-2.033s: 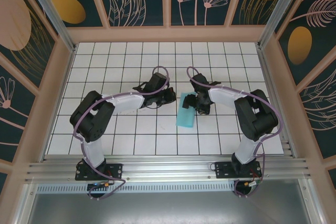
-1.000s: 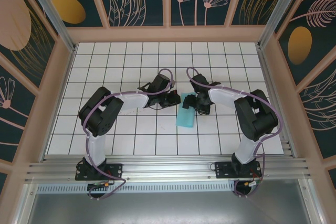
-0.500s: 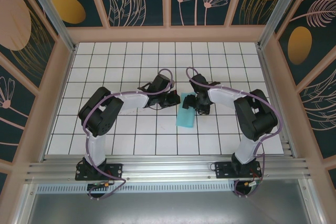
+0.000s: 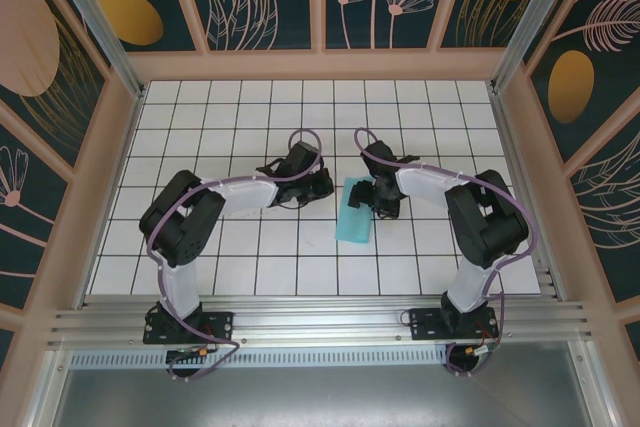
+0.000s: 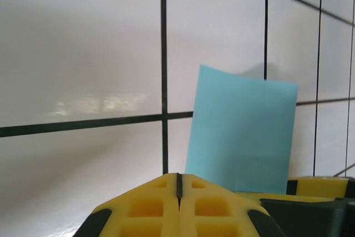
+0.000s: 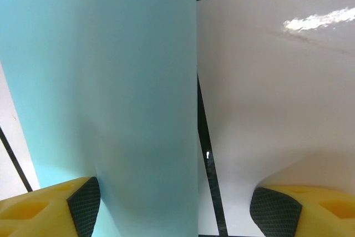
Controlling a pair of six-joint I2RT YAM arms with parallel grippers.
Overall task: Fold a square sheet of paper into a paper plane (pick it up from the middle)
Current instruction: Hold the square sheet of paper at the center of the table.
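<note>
The sheet of paper (image 4: 353,217) is plain light teal-blue and lies flat on the white gridded table (image 4: 250,257) near its middle. It shows as an oblong, longer than it is wide. Its near end sits bare on the tiles, slightly left of its far end, which reaches up between the two claws. In the right wrist view the paper (image 6: 111,81) is smooth and unmarked, with a soft shaded band running along its length. The right claw (image 4: 372,194) is at that far end with its jaws spread wide. One black-padded yellow finger (image 6: 50,209) stands at the paper's left side and the other (image 6: 310,209) on bare table. The paper's straight edge falls between them, so nothing is gripped. The left claw (image 4: 322,187) is just left of the paper with its yellow fingertips (image 5: 161,192) pressed together and holding nothing. The paper (image 5: 241,131) begins just past them, to the right. Both arms rise from their bases at the near edge, bend outward at the elbows, then reach inward and low, with the wrists facing each other.
</note>
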